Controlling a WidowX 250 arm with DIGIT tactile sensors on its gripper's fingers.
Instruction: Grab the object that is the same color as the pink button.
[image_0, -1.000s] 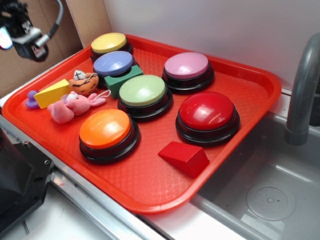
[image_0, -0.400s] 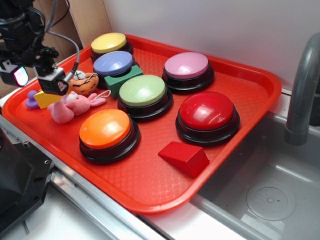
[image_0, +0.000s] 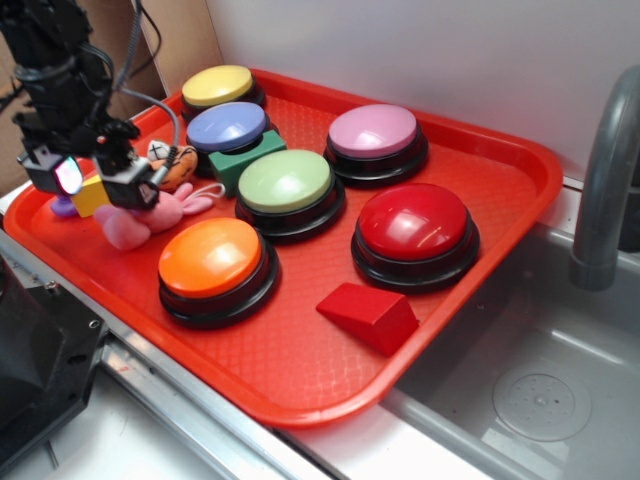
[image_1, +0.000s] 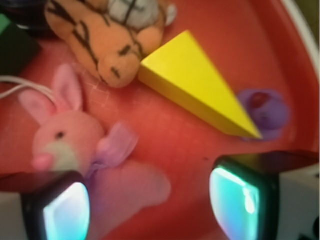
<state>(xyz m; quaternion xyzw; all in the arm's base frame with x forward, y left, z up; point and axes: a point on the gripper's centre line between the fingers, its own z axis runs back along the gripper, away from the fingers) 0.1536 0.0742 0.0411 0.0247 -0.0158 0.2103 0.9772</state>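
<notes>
- At the far left of the red tray (image_0: 300, 385), the gripper (image_0: 95, 180) hovered low over the cluster of small toys, its two fingers spread apart with nothing between them; in the wrist view the lit pads (image_1: 65, 210) stood well separated at the bottom edge.
- Under and just right of it lay the pink plush bunny (image_0: 150, 212), on the tray floor between the yellow wedge (image_1: 197, 90) and the orange button (image_0: 212, 260).
- In the wrist view the bunny (image_1: 75, 150) sat toward the left finger rather than centred in the gap, its body running from the ears at upper left down toward lower right, with a thin white cord trailing off to the left.
- The striped orange plush (image_1: 112, 35) touched the yellow wedge above the bunny; a small purple piece (image_1: 262, 110) lay at the wedge's tip.
- Far right of these stood the pink button (image_0: 373, 132), well apart from the bunny.
- Judged from this, the gripper needed a shift toward the bunny's side before closing.
</notes>
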